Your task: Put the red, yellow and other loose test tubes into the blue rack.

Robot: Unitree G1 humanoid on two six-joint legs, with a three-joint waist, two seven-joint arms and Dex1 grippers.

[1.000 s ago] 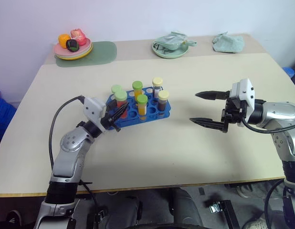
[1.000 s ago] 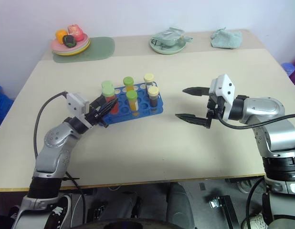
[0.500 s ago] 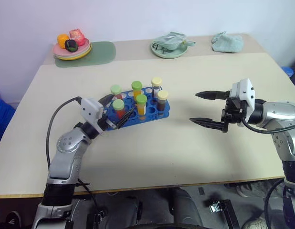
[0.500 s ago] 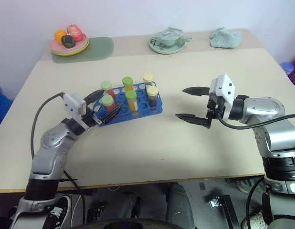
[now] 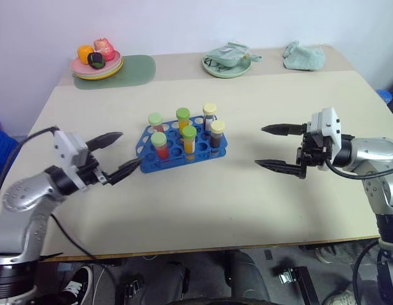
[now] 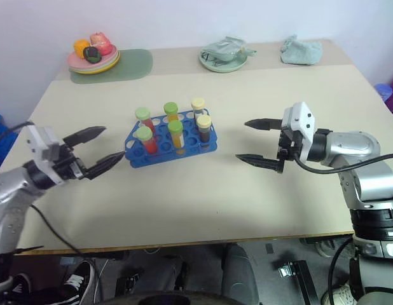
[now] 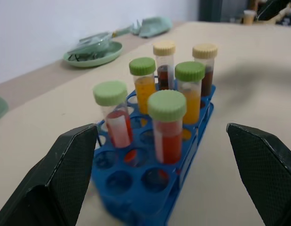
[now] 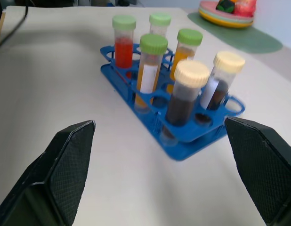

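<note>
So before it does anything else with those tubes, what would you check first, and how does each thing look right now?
1. All six tubes standing upright in the blue rack: ok.
2. Loose tubes left on the table: none seen, ok.
3. Left tool open, empty and off the rack: ok.
4. Right tool open, empty and apart from the rack: ok.
5. Rack flat on the table, away from the edges: ok.
6. Caps tight: cannot tell.
</note>
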